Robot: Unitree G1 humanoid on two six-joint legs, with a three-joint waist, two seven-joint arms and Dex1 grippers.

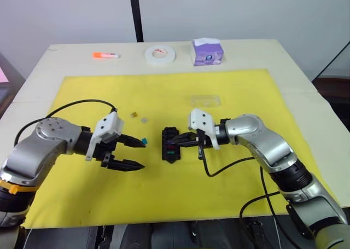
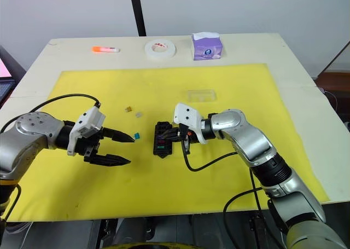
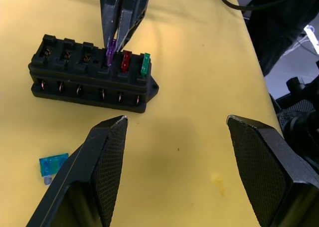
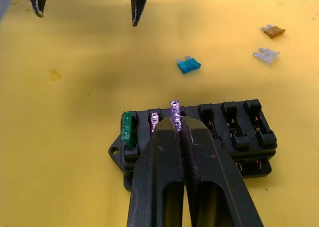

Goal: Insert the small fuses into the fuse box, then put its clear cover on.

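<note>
While the right gripper [image 4: 175, 129] pinches a purple fuse [image 4: 175, 111] between its closed fingers, that fuse stands in a slot of the fuse box [image 1: 170, 144], third along from the pointed end. Next to it sit a red fuse [image 3: 126, 61] and a green fuse [image 3: 145, 64], both already seated, the green one nearest the point. The black box lies in the middle of the yellow mat [image 1: 246, 172], its other slots showing bare metal contacts.

Over on the left, the left gripper [image 1: 135, 152] hovers just above the mat with its fingers spread wide, gripping nothing. A teal fuse [image 1: 144, 142] lies flat right by its upper fingertip, between that gripper and the box. Further back on the mat, an amber fuse [image 1: 133, 115] and a grey fuse [image 1: 144, 119] rest close together. The clear cover [image 1: 205, 100] lies flat behind the right arm, well apart from the box.
</note>
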